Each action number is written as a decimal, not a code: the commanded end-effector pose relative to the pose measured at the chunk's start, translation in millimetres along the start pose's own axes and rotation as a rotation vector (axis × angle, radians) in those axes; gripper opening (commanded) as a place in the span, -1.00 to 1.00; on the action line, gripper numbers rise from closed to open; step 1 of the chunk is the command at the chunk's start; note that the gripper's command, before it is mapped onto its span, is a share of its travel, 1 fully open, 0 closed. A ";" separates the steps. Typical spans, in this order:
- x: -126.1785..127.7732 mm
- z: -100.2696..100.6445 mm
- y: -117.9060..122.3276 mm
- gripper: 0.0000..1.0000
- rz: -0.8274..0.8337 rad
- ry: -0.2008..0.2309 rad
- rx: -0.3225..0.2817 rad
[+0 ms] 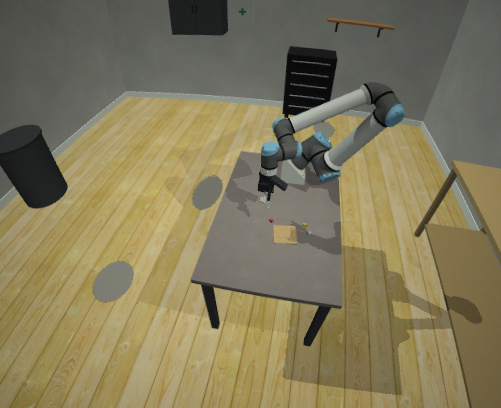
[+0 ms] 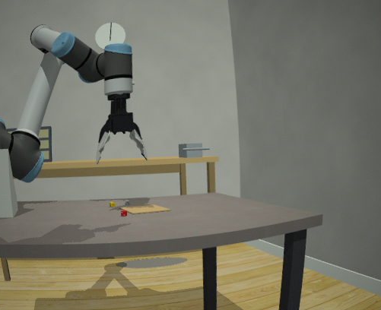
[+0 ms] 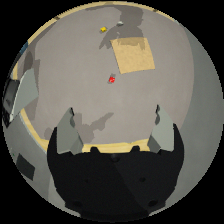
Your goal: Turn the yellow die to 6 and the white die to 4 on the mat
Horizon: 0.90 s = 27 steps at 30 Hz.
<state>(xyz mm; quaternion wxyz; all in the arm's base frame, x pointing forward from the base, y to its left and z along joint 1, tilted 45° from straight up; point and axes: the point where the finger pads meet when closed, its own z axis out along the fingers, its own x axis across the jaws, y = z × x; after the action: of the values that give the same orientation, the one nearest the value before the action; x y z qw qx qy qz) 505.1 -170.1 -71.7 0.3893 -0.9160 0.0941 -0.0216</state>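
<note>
Standing on dark legs, the bench has a grey-brown top, with pale plank flooring under it and grey walls around. In the top view a black bin stands at the left, a black drawer unit at the far wall, and a wooden shelf hangs to its right.

Only the exterior view has the round clock and the grey box on a side table. The wrist view, looking down, parts the dice clearly: the red die sits near one corner of the mat, off it; the yellow die and the white die are near each other, also off the mat. In the top view, these two lie to its right. Their top numbers are too small to read.

Above the bench, the tool points down, fingers spread wide, gripping nothing and well apart from all the dice.
</note>
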 end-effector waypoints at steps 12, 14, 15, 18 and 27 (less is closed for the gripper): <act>2.4 10.0 -48.2 1.00 -0.053 -0.041 -0.017; 2.4 10.0 -48.2 1.00 -0.053 -0.041 -0.017; 2.4 10.0 -48.2 1.00 -0.053 -0.041 -0.017; 2.4 10.0 -48.2 1.00 -0.053 -0.041 -0.017; 0.9 35.8 -48.7 1.00 -0.053 -0.041 -0.017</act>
<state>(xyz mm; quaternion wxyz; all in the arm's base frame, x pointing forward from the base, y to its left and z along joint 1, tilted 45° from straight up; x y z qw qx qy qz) 517.9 -131.7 -46.1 0.3808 -0.9224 0.0621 -0.0138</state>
